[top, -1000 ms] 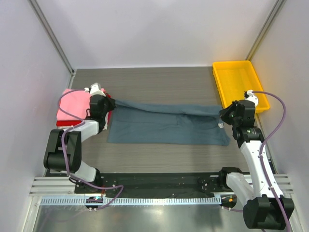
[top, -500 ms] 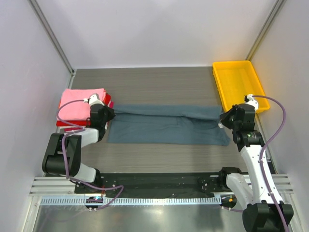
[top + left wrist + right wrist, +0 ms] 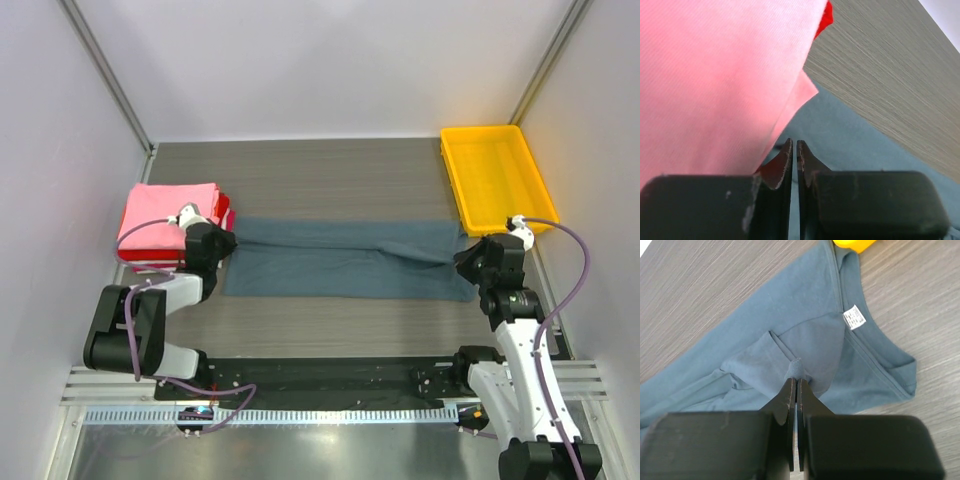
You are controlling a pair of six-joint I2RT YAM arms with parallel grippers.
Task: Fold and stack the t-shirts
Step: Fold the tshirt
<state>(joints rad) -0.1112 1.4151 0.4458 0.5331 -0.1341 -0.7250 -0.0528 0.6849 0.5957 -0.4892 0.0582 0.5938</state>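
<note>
On the grey table (image 3: 330,170) lies a long, folded blue-grey t-shirt (image 3: 340,265), right gripper (image 3: 795,381) pinching it, left gripper (image 3: 794,145) closed.

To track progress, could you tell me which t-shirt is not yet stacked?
The blue-grey t-shirt, stretched across the table; the pink one and red one lie piled at left.

One blue-grey t-shirt (image 3: 330,260), one pink t-shirt (image 3: 160,208), one red t-shirt (image 3: 226,211), one yellow tray (image 3: 495,170).
</note>
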